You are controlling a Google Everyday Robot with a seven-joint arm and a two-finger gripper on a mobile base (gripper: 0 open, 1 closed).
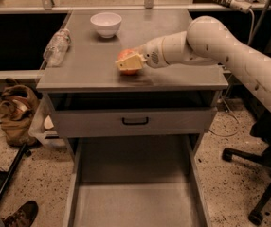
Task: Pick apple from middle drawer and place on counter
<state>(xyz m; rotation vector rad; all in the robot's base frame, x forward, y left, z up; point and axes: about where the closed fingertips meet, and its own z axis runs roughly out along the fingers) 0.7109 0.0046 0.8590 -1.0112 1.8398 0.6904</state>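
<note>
The red apple (127, 58) sits low over the grey counter (88, 70), near its middle, held between the yellowish fingers (129, 62) of my gripper (128, 63). The white arm reaches in from the right. I cannot tell if the apple touches the counter. The middle drawer (135, 193) is pulled out at the bottom of the view, its grey floor bare.
A white bowl (106, 23) stands at the back of the counter. A plastic bottle (56, 47) lies at its left edge. A shut drawer front with a black handle (135, 121) is below the top. A brown bag (16, 112) and an office chair base (261, 183) flank the cabinet.
</note>
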